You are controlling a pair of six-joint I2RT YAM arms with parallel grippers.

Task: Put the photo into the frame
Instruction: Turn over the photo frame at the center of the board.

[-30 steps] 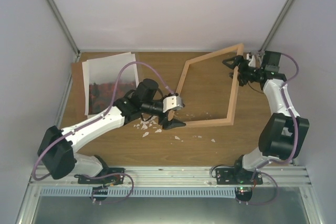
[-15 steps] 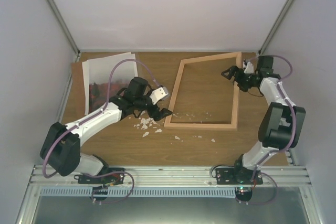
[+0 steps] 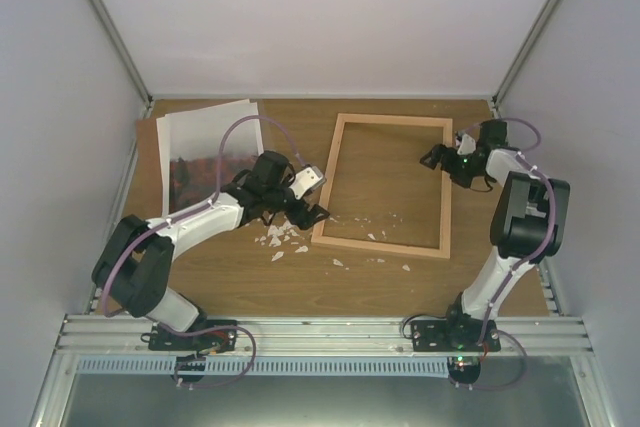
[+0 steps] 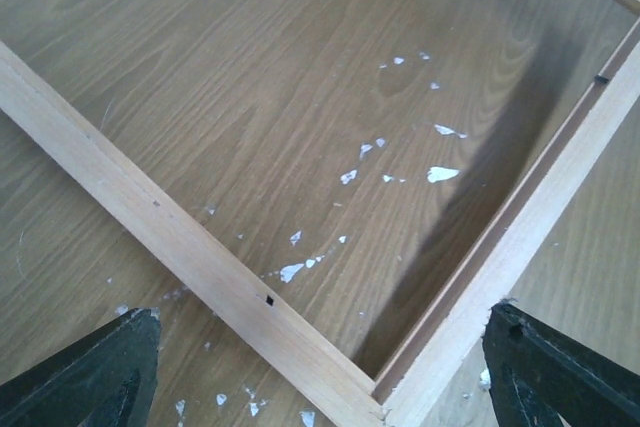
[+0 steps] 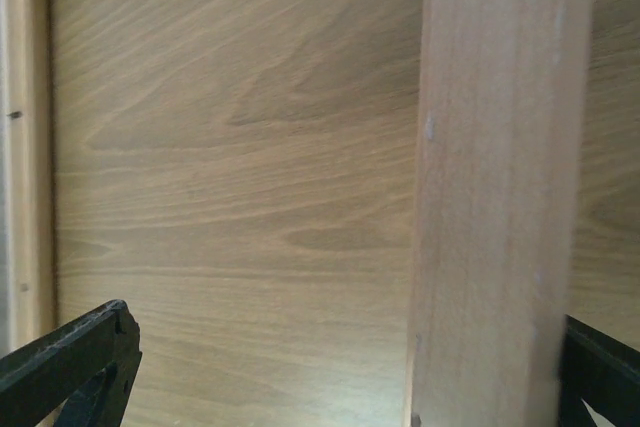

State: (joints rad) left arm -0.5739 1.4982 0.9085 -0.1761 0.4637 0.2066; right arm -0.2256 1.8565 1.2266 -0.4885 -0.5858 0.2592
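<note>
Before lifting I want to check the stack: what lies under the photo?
Under the photo, a brown board shows only as a strip along its left edge. Between the two, a white sheet's edge shows. The photo covers the rest, so anything else there is hidden.

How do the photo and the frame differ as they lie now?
The photo is a paper print, white-bordered with a reddish image; the frame is a rectangle of light wooden rails with the table showing through. The photo lies far left on a brown board; the frame lies centre-right on the table. The frame looks larger. Both are rectangular and lie flat.
</note>
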